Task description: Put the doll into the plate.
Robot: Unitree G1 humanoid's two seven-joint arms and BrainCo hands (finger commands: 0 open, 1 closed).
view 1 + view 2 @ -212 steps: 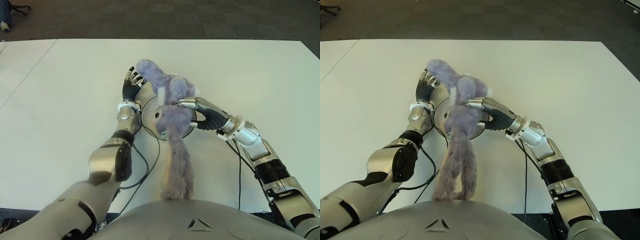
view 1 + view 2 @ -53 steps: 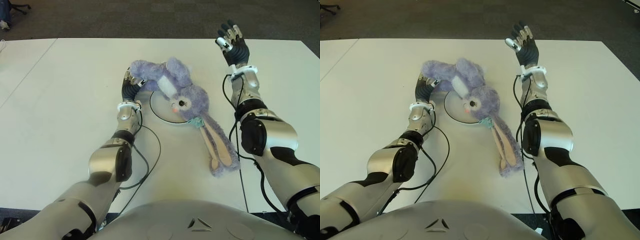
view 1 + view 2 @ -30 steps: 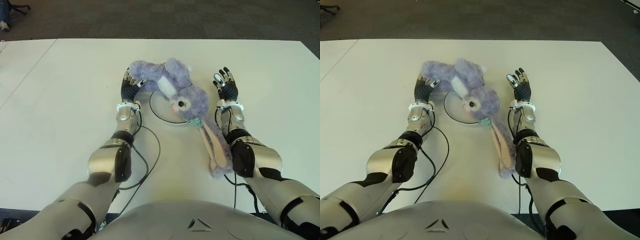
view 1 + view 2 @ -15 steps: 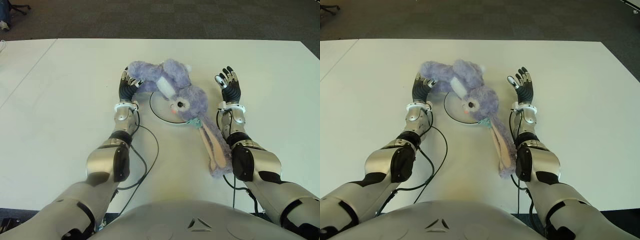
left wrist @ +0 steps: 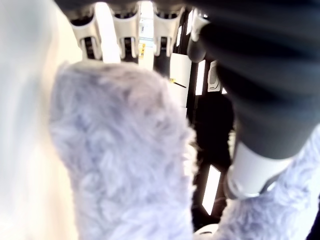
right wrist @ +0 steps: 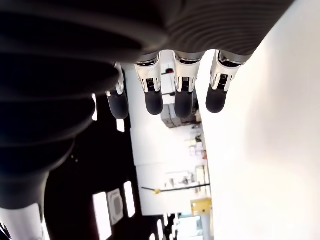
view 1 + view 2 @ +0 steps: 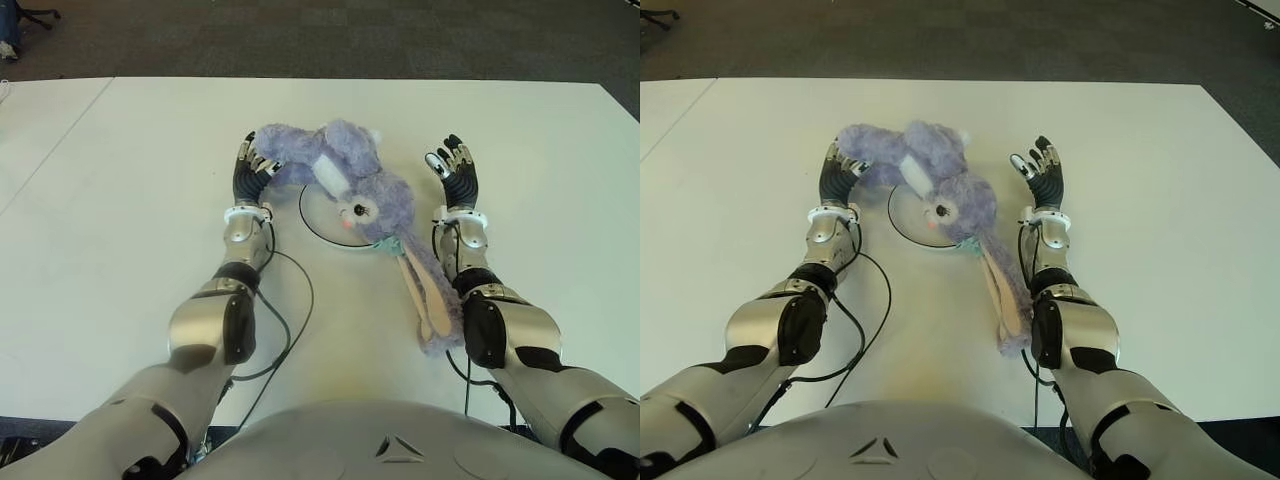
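A purple plush bunny doll (image 7: 345, 160) sprawls across a white round plate (image 7: 318, 215) on the table. Its head lies over the plate's right side, and its long ears (image 7: 430, 300) trail off the plate toward me. My left hand (image 7: 250, 168) is at the doll's left end, its fingers curled on a furry limb (image 5: 120, 160). My right hand (image 7: 455, 172) is just right of the doll's head, apart from it. Its palm faces the doll, its fingers (image 6: 165, 95) are spread and it holds nothing.
The white table (image 7: 120, 200) stretches wide on both sides. Black cables (image 7: 290, 300) loop from my arms over the table near me. Dark carpet lies beyond the table's far edge (image 7: 350, 78).
My right hand came back from the far edge of the table to beside the doll's head and now holds still. My left hand has slid slightly left with the doll's limb.
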